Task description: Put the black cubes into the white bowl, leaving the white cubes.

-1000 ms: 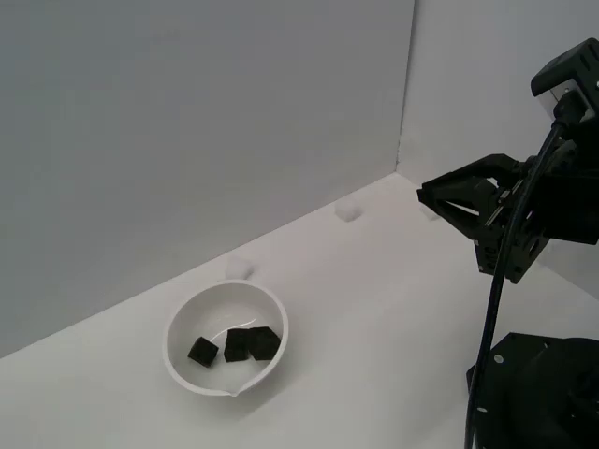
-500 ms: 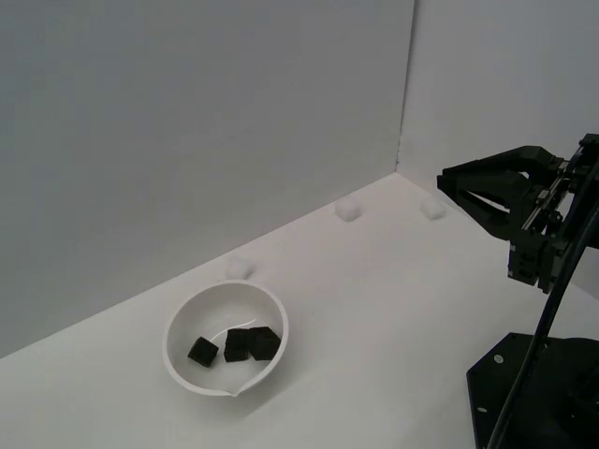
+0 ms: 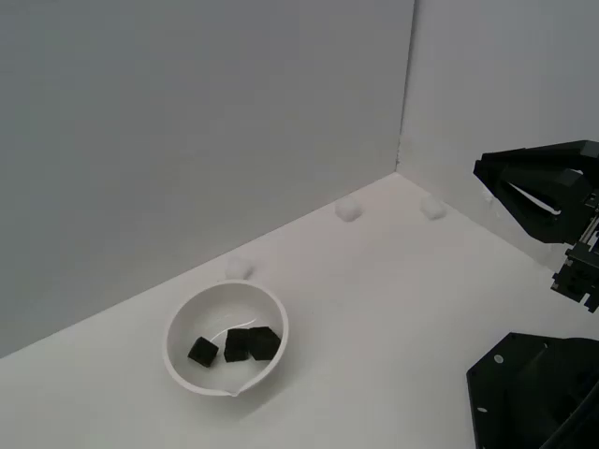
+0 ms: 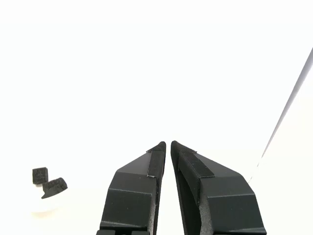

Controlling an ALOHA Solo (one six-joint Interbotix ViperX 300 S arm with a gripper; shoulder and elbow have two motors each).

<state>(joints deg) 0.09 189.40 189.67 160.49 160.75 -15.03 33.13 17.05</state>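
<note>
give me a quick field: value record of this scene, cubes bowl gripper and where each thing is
black cubes: three, all inside the white bowl; one apart toward the exterior view's left, two close together
white bowl: upright on the white surface, low in the exterior view's left half
white cubes: three on the surface outside the bowl; one just behind the bowl, one and one near the back corner
gripper: shut, holding nothing, up at the exterior view's right edge, far from the bowl
task state: sorting looks done

3 black cubes [image 3: 236, 344] — inside white bowl [image 3: 182, 319].
</note>
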